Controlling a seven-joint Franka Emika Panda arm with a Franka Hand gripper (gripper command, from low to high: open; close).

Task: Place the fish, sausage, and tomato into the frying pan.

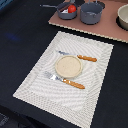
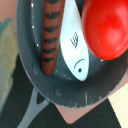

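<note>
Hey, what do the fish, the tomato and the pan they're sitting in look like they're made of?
The flat white fish looks like matte moulded plastic, its eye and fin printed in black. The round red tomato seems glossy plastic, judging by its soft orange sheen. The shallow dark-grey frying pan could be coated metal or plastic; pale specks dot its dull surface.

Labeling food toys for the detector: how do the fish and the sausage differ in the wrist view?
The fish is white, flat and tapers to a rounded head with a drawn eye; the sausage is a reddish-brown straight rod with dark stripes. The fish looks wider than the sausage. Both lie side by side inside the frying pan, beside the tomato.
</note>
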